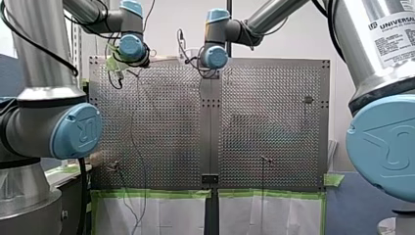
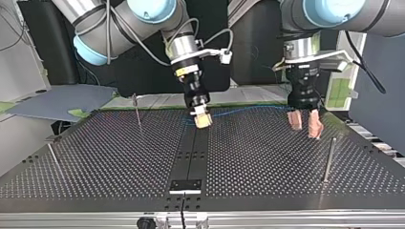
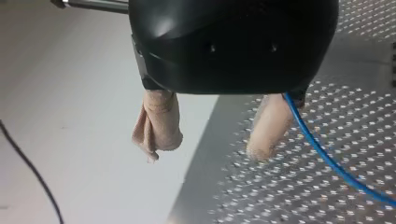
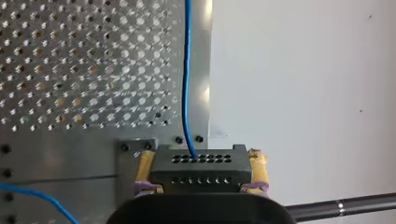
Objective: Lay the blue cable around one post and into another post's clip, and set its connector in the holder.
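Observation:
My right gripper [image 2: 203, 119] hangs low over the far middle of the table, shut on the black connector [image 4: 201, 170], which sits between its yellow pads [image 4: 143, 169]. The blue cable [image 4: 187, 79] leaves the connector's face and runs ahead over the board. In the top view the cable [image 2: 248, 109] stretches along the far edge toward my left gripper [image 2: 304, 123]. That gripper stands open, and nothing lies between its beige pads [image 3: 156, 126]. The cable [image 3: 327, 158] passes beside the outer side of one finger. A black holder plate [image 2: 186, 186] sits on the centre strip at the near edge.
Thin metal posts stand on the perforated table [image 2: 267, 162]: one post [image 2: 327, 160] at the top view's right, one post [image 2: 137, 112] at the far left and one post [image 2: 53, 160] at the near left. Green tape [image 1: 156, 194] edges the table in the front view.

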You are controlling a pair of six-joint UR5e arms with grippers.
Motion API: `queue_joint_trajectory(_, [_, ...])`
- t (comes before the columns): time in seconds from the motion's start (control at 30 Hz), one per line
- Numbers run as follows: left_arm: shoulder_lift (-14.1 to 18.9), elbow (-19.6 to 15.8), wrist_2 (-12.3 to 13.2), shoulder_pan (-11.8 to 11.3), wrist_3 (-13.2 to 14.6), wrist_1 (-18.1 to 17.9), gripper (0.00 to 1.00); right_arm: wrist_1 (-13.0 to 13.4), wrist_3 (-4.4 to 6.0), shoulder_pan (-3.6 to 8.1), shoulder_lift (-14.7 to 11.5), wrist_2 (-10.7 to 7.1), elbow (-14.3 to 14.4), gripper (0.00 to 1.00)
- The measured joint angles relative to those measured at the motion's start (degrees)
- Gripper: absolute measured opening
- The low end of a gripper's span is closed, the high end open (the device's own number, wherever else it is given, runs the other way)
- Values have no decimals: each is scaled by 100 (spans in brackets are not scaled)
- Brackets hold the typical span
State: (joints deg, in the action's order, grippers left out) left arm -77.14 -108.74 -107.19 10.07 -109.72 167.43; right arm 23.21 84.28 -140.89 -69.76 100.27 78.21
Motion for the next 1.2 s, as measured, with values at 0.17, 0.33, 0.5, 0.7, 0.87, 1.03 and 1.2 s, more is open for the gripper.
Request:
queue_joint_trajectory(0.17, [1, 216, 77, -96, -54, 9, 100, 11, 25, -29, 10, -81, -148, 9])
queue_joint_trajectory(0.33, [13, 347, 151, -201, -129, 17, 100, 59, 133, -38, 22, -237, -248, 9])
queue_joint_trajectory(0.5, [34, 395, 377, -435, -322, 19, 100, 145, 220, -53, 78, -290, -316, 9])
queue_joint_trajectory(0.7, [39, 400, 654, -713, -475, 10, 100, 86, 235, -114, 266, -299, -488, 9])
queue_joint_trajectory(0.87, [39, 400, 876, -935, -581, -10, 100, 84, 245, -164, 335, -299, -624, 9])
queue_joint_trajectory(1.03, [34, 413, 1105, -1165, -771, -113, 100, -12, 248, -250, 476, -304, -839, 9])
queue_joint_trajectory(1.2, [-47, 486, 1352, -1410, -983, -260, 100, -67, 250, -332, 602, -306, -1027, 9])
